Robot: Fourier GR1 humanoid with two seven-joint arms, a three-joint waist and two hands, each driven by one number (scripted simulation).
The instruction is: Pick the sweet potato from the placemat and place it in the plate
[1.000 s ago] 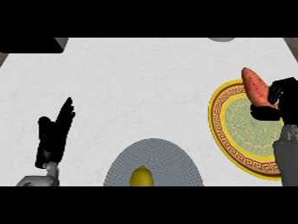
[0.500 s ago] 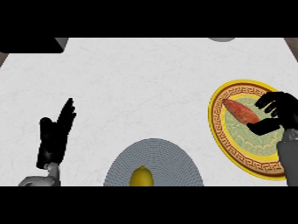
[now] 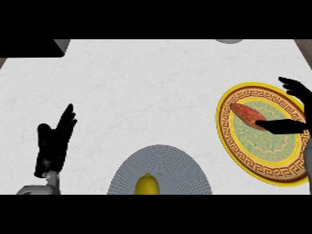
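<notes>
The reddish-brown sweet potato lies on the gold-rimmed patterned plate at the right, in its upper left part. My right hand is over the plate's right side, open, fingers spread upward and away from the potato. Its thumb reaches left to the potato's lower end and touches it or nearly so. The grey ribbed round placemat sits at the lower middle. My left hand rests open at the lower left, fingers up, away from both.
A yellow object sits on the placemat at the picture's bottom edge. A dark block stands at the far left corner and a small grey thing at the far edge. Brown floor shows past the counter's left and right corners.
The right hand carried the sweet potato down from above the plate's far rim onto the plate, then opened and drew its fingers off to the right. The left hand stayed still.
</notes>
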